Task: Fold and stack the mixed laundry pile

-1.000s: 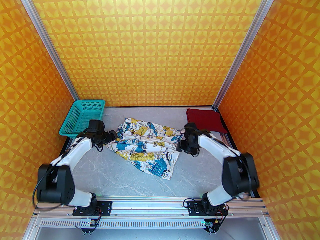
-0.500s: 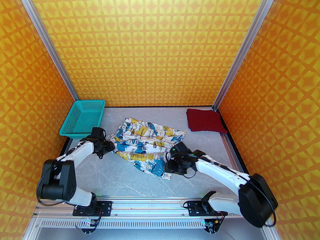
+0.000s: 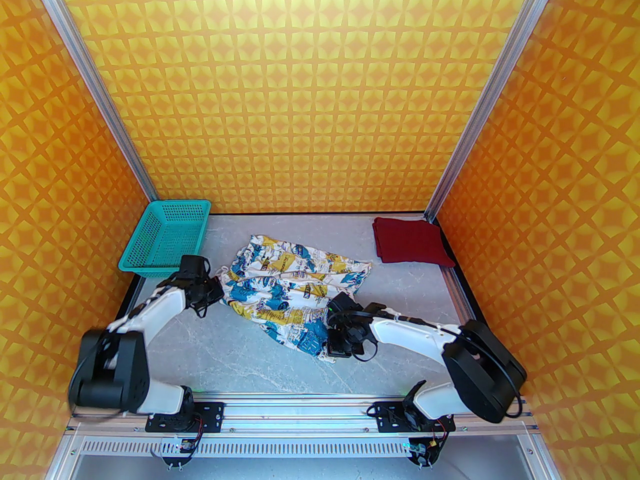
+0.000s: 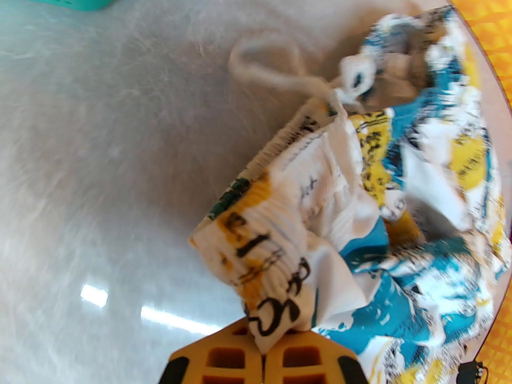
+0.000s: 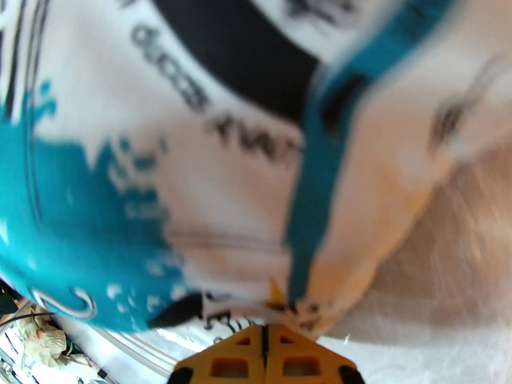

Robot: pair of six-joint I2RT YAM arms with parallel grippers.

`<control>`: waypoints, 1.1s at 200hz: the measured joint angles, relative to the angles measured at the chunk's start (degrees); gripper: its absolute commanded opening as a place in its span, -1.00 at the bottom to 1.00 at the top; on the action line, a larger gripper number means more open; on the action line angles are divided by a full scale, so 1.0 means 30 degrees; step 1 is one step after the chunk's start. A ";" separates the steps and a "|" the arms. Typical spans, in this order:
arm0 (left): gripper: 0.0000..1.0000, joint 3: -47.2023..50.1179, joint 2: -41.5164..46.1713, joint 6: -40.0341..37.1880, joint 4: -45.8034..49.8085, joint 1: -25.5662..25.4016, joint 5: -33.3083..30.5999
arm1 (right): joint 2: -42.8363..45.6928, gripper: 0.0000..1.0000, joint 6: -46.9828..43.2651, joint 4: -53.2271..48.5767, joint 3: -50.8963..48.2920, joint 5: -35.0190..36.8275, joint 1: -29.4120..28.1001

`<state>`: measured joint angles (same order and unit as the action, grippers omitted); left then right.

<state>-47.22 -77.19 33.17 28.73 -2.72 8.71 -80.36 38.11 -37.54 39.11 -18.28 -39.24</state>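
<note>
The printed garment (image 3: 290, 288) lies crumpled at the desk (image 3: 200, 348) centre; left hand (image 4: 264, 354) pinches its waistband corner, right hand (image 5: 264, 330) its near hem. The red shirt (image 3: 410, 243) lies folded in the far right corner.

Black printed lettering stands on the white printed garment (image 3: 295, 288). In the left wrist view, lower centre of the frame, large black characters sit on its gathered edge, but none reads with certainty. In the right wrist view, upper left, a line of small letters is blurred beyond reading.
</note>
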 measured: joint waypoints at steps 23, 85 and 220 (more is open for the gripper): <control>-1.00 0.0328 0.2419 0.0197 0.1698 -0.0350 0.0000 | 0.1902 -1.00 -0.0080 -0.1770 -0.0648 0.0211 0.0000; 0.06 0.0823 0.5865 0.1282 0.6543 -0.1137 -0.0036 | 0.6135 -1.00 -0.0138 -0.7548 0.0342 0.1428 0.0000; -0.92 -1.1234 -1.2335 -0.1945 0.2229 -0.3177 0.1042 | -0.3468 -0.82 -0.0299 -0.0284 0.2965 0.2157 -0.1246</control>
<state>-80.93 -114.19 27.33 35.42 -12.25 11.84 -90.76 37.21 -38.39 48.01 -11.81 -42.98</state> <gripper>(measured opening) 0.054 0.090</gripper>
